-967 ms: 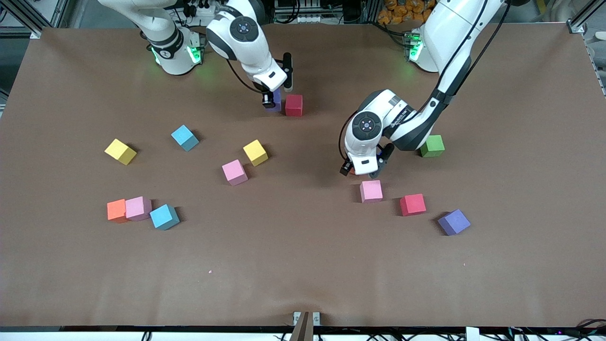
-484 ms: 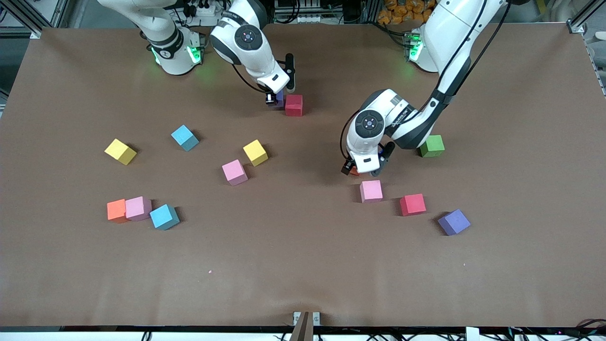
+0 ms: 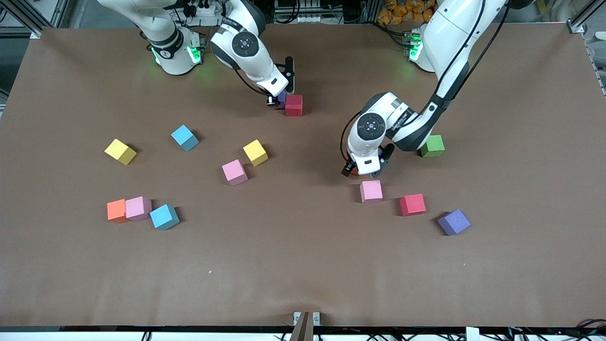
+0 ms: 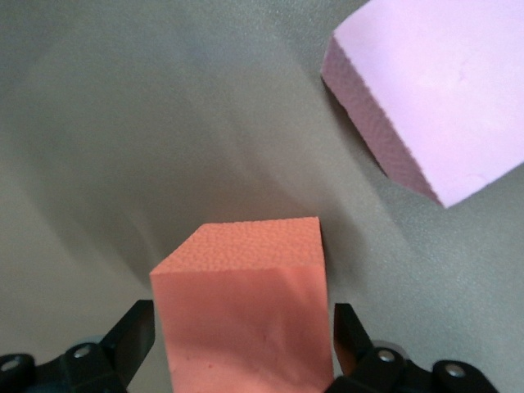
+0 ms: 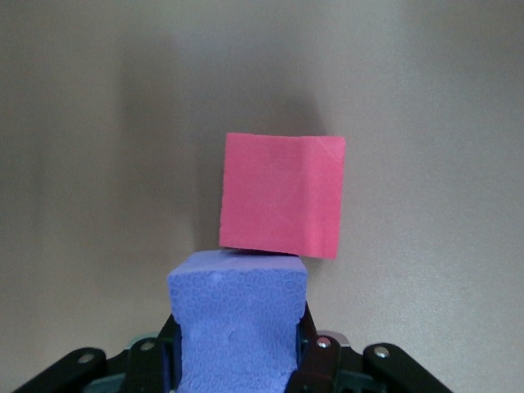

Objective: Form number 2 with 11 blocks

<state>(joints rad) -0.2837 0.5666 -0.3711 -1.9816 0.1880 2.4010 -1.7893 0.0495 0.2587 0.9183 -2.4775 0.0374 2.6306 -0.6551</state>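
The right gripper point(image 3: 280, 100), clamped on a purple block point(image 5: 237, 315), should set it flush beside the red block point(image 3: 293, 105) before letting go, while the left gripper point(image 3: 365, 171), jaws spread around an orange block point(image 4: 246, 315) near a pink block point(image 3: 370, 191), should close squarely.

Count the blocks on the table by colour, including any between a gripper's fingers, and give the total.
pink blocks: 3
yellow blocks: 2
blue blocks: 2
orange blocks: 2
red blocks: 2
purple blocks: 2
green block: 1
Total: 14
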